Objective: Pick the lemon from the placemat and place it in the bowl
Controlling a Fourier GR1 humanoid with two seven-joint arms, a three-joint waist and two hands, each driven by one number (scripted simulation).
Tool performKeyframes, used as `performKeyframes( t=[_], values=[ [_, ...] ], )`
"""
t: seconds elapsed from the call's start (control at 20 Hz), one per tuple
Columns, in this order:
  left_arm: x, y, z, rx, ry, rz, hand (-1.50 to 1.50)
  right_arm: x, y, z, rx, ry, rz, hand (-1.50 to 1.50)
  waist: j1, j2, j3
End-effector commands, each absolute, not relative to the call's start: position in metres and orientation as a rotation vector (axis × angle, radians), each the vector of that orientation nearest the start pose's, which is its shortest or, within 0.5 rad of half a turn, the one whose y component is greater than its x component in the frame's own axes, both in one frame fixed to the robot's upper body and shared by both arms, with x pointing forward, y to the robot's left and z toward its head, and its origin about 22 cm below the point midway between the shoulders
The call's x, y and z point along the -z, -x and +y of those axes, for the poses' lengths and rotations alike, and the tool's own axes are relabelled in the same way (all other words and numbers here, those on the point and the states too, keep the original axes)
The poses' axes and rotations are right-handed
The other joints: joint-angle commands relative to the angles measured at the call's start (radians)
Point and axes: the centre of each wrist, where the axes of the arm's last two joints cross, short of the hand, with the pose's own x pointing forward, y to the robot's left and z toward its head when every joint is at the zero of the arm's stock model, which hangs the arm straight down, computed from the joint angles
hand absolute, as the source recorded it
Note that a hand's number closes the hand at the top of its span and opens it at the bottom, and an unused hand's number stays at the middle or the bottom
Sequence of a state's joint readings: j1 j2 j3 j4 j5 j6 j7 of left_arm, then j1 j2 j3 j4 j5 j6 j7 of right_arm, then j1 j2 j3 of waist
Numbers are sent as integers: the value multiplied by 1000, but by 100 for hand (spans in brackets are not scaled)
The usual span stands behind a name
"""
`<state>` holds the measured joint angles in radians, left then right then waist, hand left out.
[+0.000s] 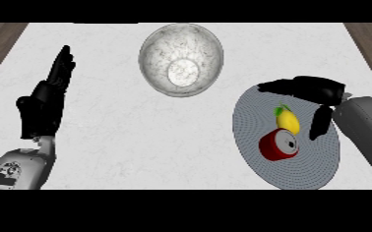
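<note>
A yellow lemon [288, 119] with a green stem end lies on a round grey placemat [262, 162] at the right. My right hand [314, 91] hovers just behind and to the right of the lemon, fingers stretched leftward above it and the thumb hanging down beside it; the hand is open and does not hold the fruit. A marbled white bowl [181, 59] stands at the back centre with nothing in it. My left hand [45, 98] rests open at the left edge, fingers pointing up.
A red can [279, 145] stands upright on the placemat, touching the lemon's near end. The white counter [145, 142] ends in wooden strips at the far left and right corners.
</note>
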<state>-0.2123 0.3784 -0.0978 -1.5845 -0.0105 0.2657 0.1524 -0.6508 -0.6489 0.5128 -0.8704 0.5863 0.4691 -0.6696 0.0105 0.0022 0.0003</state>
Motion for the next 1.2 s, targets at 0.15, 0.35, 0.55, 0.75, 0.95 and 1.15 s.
performKeyframes(
  t=[0.15, 0.35, 0.55, 0.75, 0.95, 1.15],
  values=[
    [-81, -282, 255, 165, -376, -1662, 0, -22, -367, -294, -1862, -69, -1249, 150, 1, -1, 0],
    [-69, -285, 256, 194, -396, -1653, 0, -31, -377, -307, -1877, -50, -1360, 150, 0, 0, 0],
    [-86, -289, 272, 173, -394, -1655, 0, -5, -369, -295, -1844, -70, -1358, 150, 0, 0, 0],
    [-82, -283, 268, 159, -409, -1669, 0, -31, -374, -307, -1815, -101, -1411, 150, -6, -3, 0],
    [-76, -288, 259, 178, -381, -1648, 0, -2, -368, -135, -1674, -1, -1394, 150, 6, -14, -6],
    [-77, -287, 258, 193, -359, -1648, 0, 0, -361, -88, -1565, 67, -1381, 150, 46, -19, -9]
  ],
)
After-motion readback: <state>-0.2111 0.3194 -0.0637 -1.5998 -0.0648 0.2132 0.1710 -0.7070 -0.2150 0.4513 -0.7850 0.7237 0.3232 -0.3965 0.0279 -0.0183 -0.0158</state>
